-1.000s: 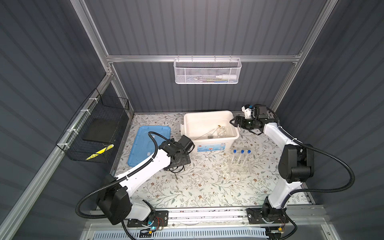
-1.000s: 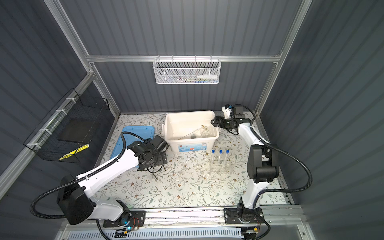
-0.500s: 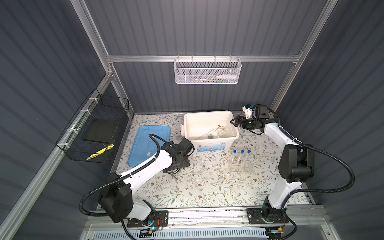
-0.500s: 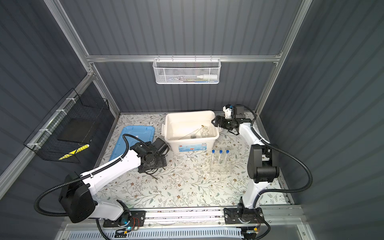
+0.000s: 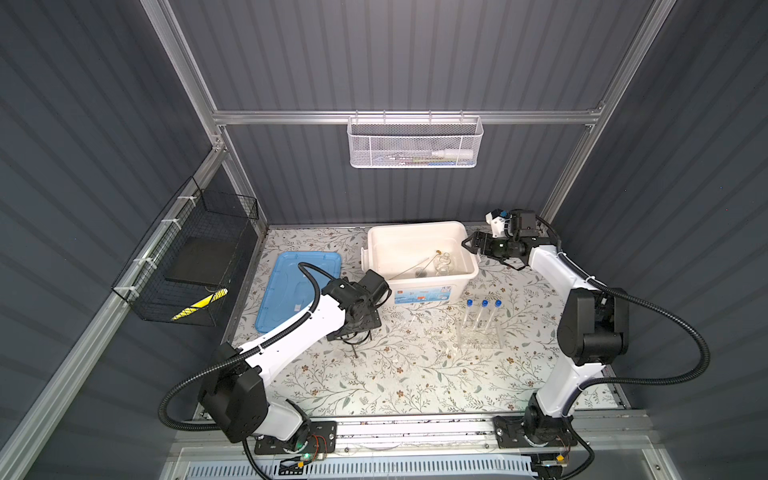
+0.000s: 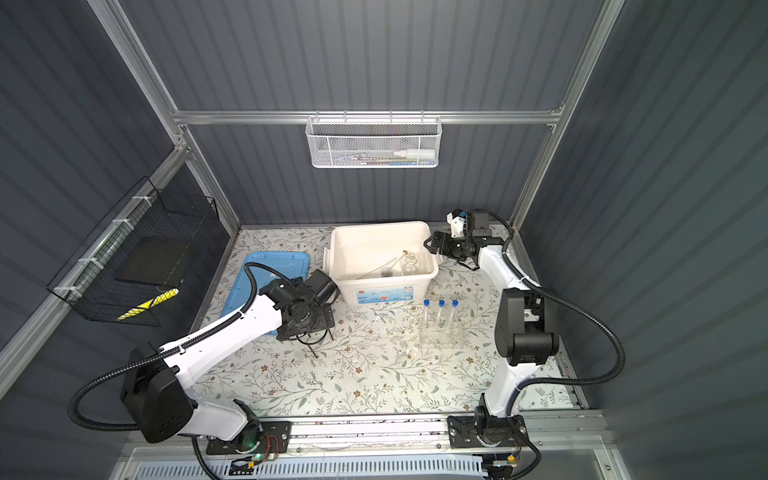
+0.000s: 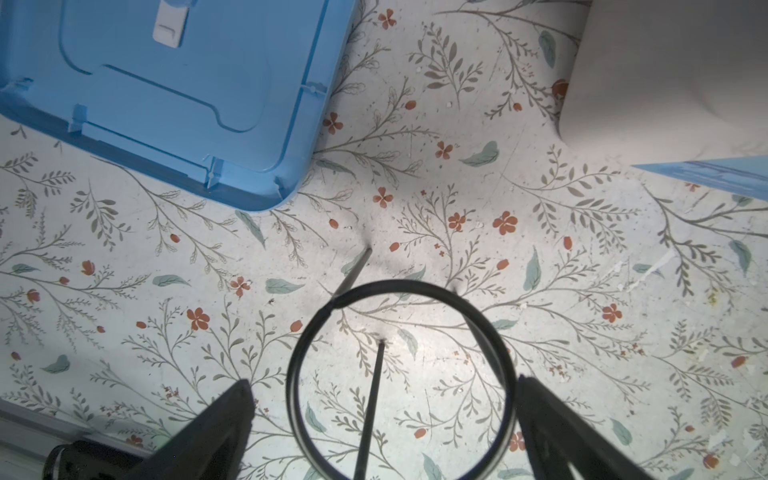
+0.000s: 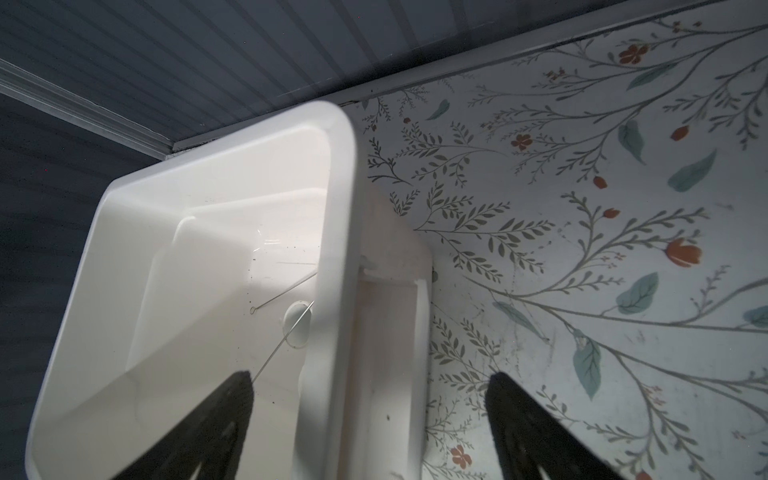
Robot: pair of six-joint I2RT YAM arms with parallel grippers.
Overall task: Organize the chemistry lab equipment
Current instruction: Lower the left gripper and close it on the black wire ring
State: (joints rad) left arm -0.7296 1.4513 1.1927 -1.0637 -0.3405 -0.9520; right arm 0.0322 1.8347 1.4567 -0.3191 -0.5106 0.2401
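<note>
Plainly, left pincer (image 7: 384, 381) stands wide open, flanking tripod (image 7: 399, 285).

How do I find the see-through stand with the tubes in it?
Look for the big white tub at the back of the flowery table. Just in front of its right end stands a clear plastic rack. Nothing else nearby holds three upright tubes with blue caps.

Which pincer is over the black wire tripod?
The left pincer: its open jaws flank the black wire ring tripod; the right pincer is at the rim of the white plastic bin.
</note>
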